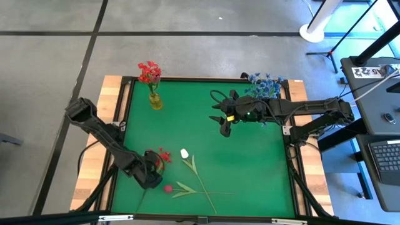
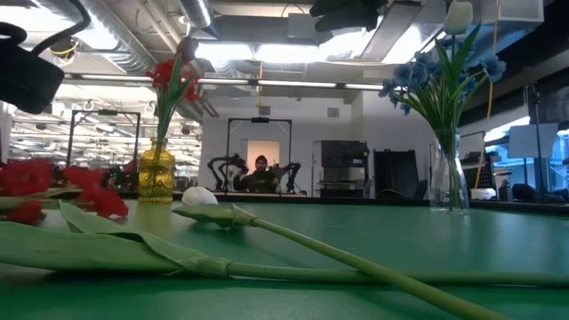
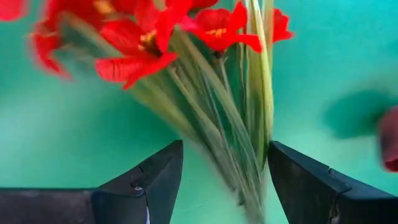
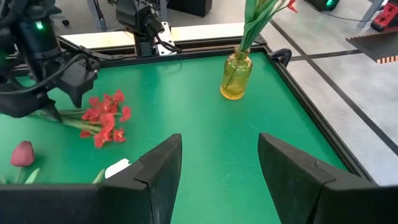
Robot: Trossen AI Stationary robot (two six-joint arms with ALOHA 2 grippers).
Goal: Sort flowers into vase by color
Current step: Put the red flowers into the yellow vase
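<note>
Red flowers (image 3: 186, 37) lie near the table's (image 1: 250, 169) front-left corner, stems running between the left gripper's (image 1: 152, 170) half-open fingers, unclamped. Right gripper (image 1: 223, 120) hovers half-open, empty, over bare middle cloth.

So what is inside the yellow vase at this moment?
The yellow vase holds red flowers with green stems, standing upright. The tinted glass blurs the stem ends, so water cannot be confirmed.

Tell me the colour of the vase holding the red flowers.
Yellow glass vase, with red flowers; clearest in the right wrist view.
</note>
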